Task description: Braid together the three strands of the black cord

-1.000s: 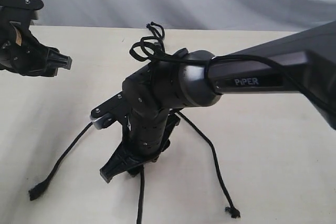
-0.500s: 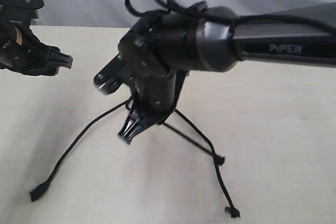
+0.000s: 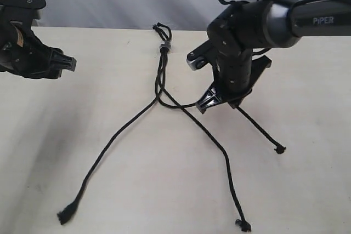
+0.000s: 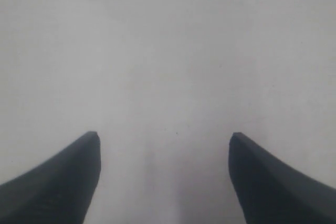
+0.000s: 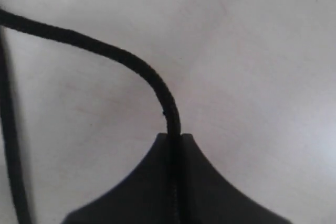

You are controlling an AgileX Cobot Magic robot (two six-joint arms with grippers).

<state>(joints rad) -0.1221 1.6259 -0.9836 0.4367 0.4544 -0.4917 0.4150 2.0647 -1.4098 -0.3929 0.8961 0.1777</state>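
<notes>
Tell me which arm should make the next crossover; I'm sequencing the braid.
Probably right: the right arm has jaws shut on one strand, held apart from the other two. The left arm has jaws open over bare table, away from the black cord.

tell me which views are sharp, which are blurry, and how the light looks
Exterior view: fairly sharp with soft, even light, so the black cord stands out clearly against the pale table. Left wrist view: hazy and washed out, left claw soft-edged. Right wrist view: very close and slightly soft on the strand pinched in the right claw, brightness uneven.
</notes>
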